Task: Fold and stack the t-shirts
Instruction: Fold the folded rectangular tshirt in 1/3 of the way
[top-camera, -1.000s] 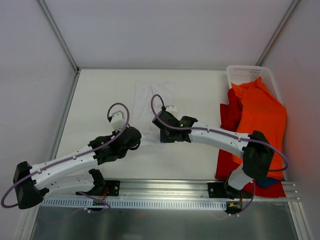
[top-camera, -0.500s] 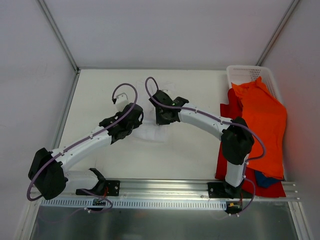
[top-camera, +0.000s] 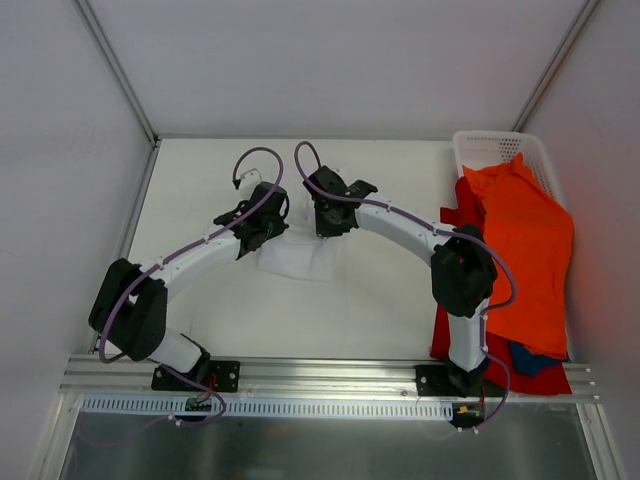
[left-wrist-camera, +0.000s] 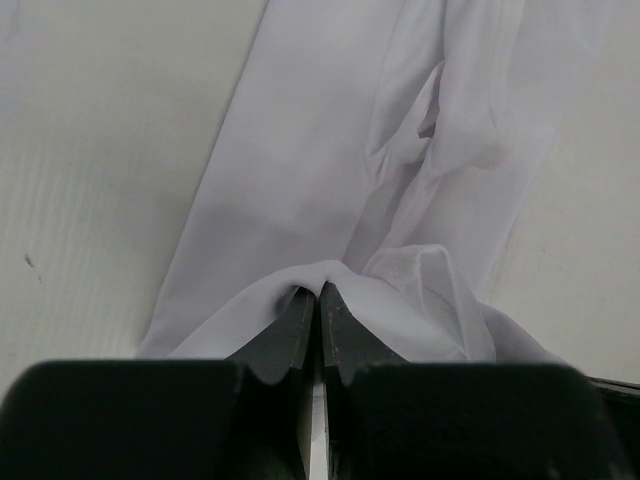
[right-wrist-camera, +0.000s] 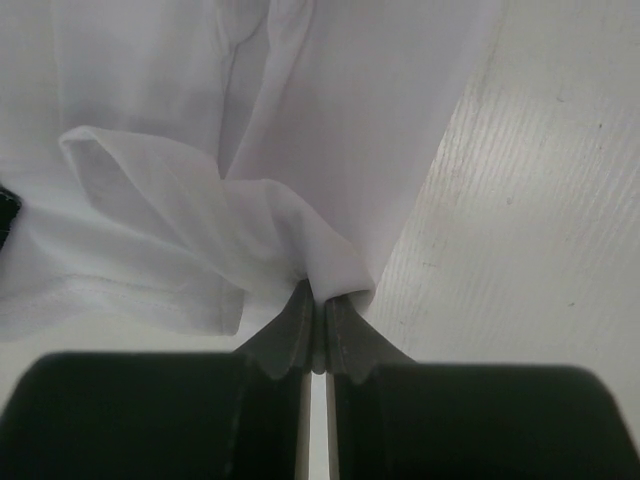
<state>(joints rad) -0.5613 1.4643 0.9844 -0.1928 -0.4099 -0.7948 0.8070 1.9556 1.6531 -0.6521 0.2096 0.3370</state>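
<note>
The white t-shirt (top-camera: 297, 258) lies on the table's middle, partly folded over itself. My left gripper (top-camera: 268, 208) is shut on a pinch of its cloth (left-wrist-camera: 330, 275), held above the rest of the shirt. My right gripper (top-camera: 325, 205) is shut on another pinch of the same white shirt (right-wrist-camera: 325, 265) beside it. The orange t-shirt (top-camera: 525, 240) hangs out of the basket at the right. The red t-shirt (top-camera: 462, 225) lies under and beside it.
A white mesh basket (top-camera: 490, 150) stands at the back right corner. A blue cloth (top-camera: 528, 360) shows under the orange shirt at the near right. A metal rail (top-camera: 320, 375) runs along the near edge. Grey walls close the sides and back.
Both grippers have moved away from the near edge toward the back, carrying the near hem of the white shirt over its far part. The shirt now looks shorter and doubled.
</note>
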